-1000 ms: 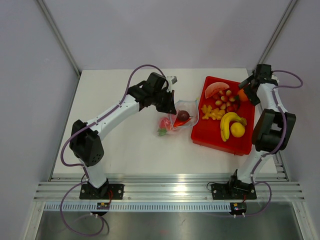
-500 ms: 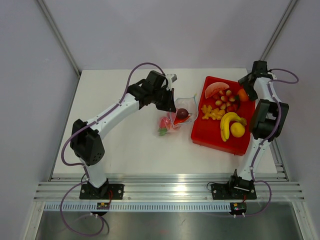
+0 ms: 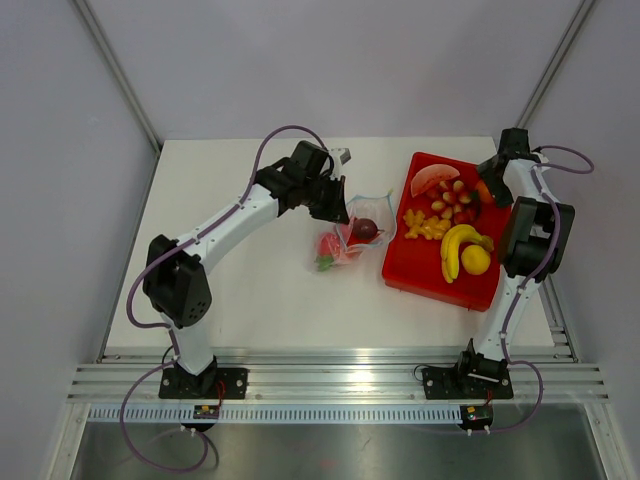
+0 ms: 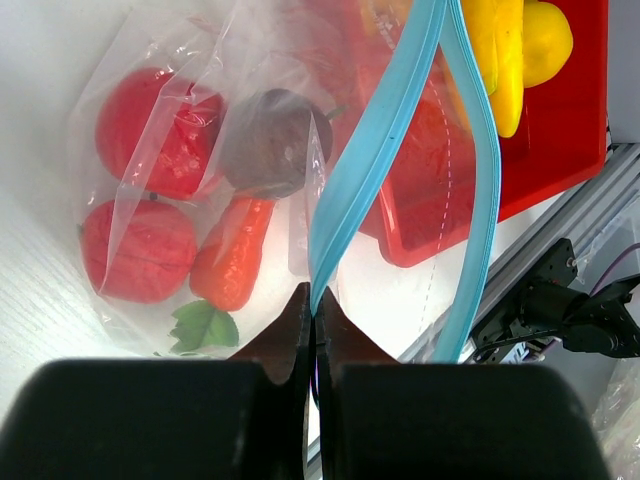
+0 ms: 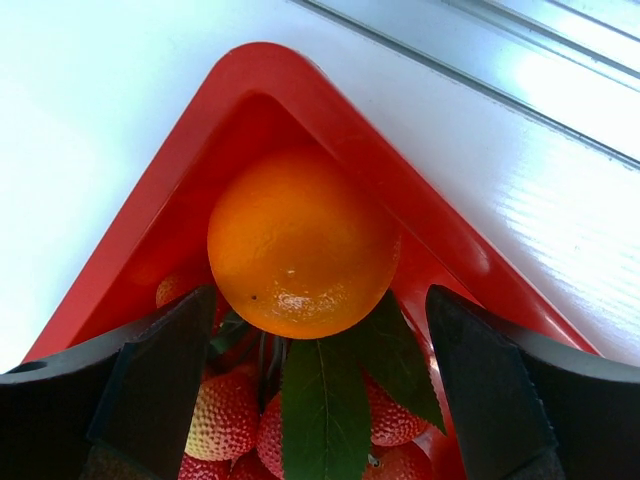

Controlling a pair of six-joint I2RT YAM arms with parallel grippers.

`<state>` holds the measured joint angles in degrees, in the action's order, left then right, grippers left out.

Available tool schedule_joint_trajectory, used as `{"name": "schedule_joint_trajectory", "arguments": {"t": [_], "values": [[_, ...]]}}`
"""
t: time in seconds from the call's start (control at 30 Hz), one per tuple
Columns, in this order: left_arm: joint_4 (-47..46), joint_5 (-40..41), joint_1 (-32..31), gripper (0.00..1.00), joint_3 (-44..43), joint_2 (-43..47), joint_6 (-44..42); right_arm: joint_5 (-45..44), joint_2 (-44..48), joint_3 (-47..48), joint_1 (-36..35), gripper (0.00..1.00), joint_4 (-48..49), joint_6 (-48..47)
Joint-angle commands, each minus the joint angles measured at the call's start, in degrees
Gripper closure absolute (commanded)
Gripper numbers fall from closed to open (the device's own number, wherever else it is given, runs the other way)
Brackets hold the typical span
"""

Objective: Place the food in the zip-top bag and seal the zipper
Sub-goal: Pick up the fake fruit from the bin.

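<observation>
The left arm (image 3: pixel 230 225) stretches diagonally toward the red tray's (image 3: pixel 425 283) left edge. The left gripper (image 3: pixel 340 208) sits just left of that edge, its jaws pinched tight on the zipper (image 4: pixel 370 170). The right arm (image 3: pixel 530 240) stands folded along the tray's right edge. The right gripper (image 3: pixel 488 178) hangs over the tray's far right corner, jaws spread wide.

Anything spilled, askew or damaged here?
Nothing stands out. The left hand is shut on one side of the zipper; the zip-top bag gapes open with food inside. The right hand is open around an orange in a corner of the red tray. No food lies outside bag or tray.
</observation>
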<state>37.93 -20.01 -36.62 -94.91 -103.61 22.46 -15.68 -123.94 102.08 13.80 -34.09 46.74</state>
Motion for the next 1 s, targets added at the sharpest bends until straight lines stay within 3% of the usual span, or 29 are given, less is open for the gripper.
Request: {"name": "schedule_joint_trajectory", "arguments": {"t": [0.0,0.1,0.2,0.47,0.6,0.97], "values": [[-0.8,-1.3,0.3,1.00,-2.5,-0.4,-0.7,-4.4,-1.0,0.8,0.1,0.07,2.2,-0.4],[-0.8,-1.5,0.3,1.00,-2.6,-0.8,-0.6,-4.8,-1.1,0.3,0.2,0.08,3.0,-1.0],[-0.9,-1.7,0.4,1.00,-2.4,-0.7,-0.2,-4.9,-0.7,-0.8,0.2,0.16,4.0,-1.6],[-0.9,-1.7,0.3,1.00,-2.1,-0.5,-0.1,-3.1,3.5,-3.8,-0.7,0.51,6.9,-4.7],[-0.8,-1.3,0.4,1.00,-2.0,0.0,-0.4,-3.3,7.4,-5.7,-2.4,0.60,6.9,-7.6],[-1.1,-2.8,1.7,1.00,-2.1,0.0,-0.6,-2.3,22.3,-14.5,-6.2,0.64,6.2,-9.0]]}}
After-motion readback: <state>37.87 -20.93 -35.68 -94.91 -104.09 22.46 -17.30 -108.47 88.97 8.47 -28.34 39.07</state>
